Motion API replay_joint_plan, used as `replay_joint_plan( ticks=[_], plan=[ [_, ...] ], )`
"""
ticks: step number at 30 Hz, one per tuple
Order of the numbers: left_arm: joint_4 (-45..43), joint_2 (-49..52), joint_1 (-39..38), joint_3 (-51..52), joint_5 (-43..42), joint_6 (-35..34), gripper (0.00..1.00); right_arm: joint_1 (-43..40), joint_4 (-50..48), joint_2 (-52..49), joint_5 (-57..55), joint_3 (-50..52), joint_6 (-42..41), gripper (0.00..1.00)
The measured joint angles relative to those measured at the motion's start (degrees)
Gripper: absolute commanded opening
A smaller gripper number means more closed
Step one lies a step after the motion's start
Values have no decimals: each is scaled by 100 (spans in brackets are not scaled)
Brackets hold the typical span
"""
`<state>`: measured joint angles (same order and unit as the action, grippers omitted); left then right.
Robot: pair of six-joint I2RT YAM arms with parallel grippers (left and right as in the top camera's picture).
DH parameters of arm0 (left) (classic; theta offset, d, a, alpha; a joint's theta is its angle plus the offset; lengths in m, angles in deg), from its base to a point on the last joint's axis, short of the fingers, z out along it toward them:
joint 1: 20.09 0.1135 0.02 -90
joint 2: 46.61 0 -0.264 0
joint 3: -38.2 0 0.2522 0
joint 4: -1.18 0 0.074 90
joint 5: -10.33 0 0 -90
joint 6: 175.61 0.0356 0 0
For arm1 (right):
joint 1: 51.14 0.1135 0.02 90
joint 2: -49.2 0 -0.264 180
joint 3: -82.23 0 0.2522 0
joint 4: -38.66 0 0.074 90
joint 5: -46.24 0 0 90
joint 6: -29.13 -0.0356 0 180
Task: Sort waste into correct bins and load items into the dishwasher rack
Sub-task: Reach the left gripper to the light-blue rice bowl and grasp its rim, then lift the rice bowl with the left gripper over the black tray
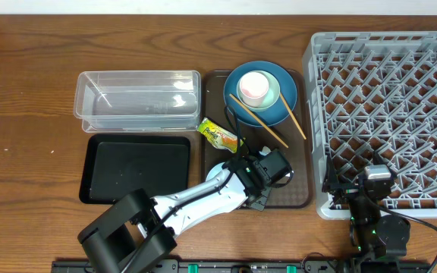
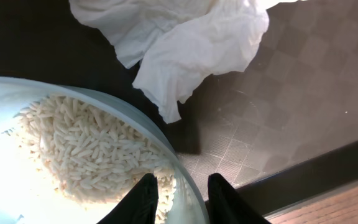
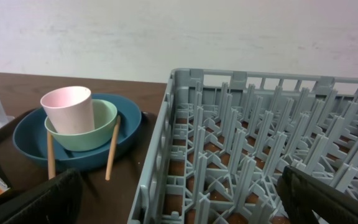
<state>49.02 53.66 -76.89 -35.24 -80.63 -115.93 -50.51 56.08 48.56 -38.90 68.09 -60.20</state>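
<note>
Left pincer (image 2: 182, 202): in the left wrist view its two dark fingers (image 2: 143, 200) stand close together, one inside and one outside the rim of the rice bowl (image 2: 17, 180). Whether they press the rim cannot be told.
Rice bowl: on the brown tray (image 1: 300, 171), at the end nearest the robot. White rice (image 2: 86, 149) fills it. Only the left wrist view shows it clearly, because the arm covers most of it from overhead.
Tissue (image 2: 185, 43): crumpled on the brown tray just beyond the bowl, clear only in the left wrist view.
Right pincer (image 3: 179, 193): fingers spread wide, holding nothing. Overhead it sits right of the brown tray, at the rack's near edge.
Stack: the blue plate (image 3: 23, 142) is on the brown tray's far end, with the mint bowl (image 3: 98, 127) in it and the pink cup (image 3: 68, 109) upright in the bowl. The right wrist view gives this side-on.
Chopsticks (image 1: 268, 121): they slant from the plate down onto the brown tray.
Wrapper (image 1: 218, 135): at the brown tray's left edge.
Clear tub (image 1: 139, 115) and black tray (image 1: 135, 168): left of the brown tray, with the tub farther back.
Rack (image 1: 389, 106): right of the brown tray, on the desk (image 1: 29, 76).
</note>
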Motion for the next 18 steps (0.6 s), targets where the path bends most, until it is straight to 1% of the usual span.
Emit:
replay_joint_plan(
  ticks=[2, 3, 6, 9, 18],
  plan=[
    [-2, 0, 0, 0, 0, -2, 19, 0, 0, 0, 0, 0, 0, 99],
    [0, 0, 0, 2, 0, -2, 14, 0, 0, 0, 0, 0, 0, 99],
    [0, 0, -2, 2, -2, 11, 12, 0, 0, 0, 0, 0, 0, 99],
    [4, 0, -2, 2, 11, 0, 6, 0, 0, 0, 0, 0, 0, 99],
    [149, -190, 26, 2, 92, 11, 6, 0, 0, 0, 0, 0, -2, 99]
  ],
)
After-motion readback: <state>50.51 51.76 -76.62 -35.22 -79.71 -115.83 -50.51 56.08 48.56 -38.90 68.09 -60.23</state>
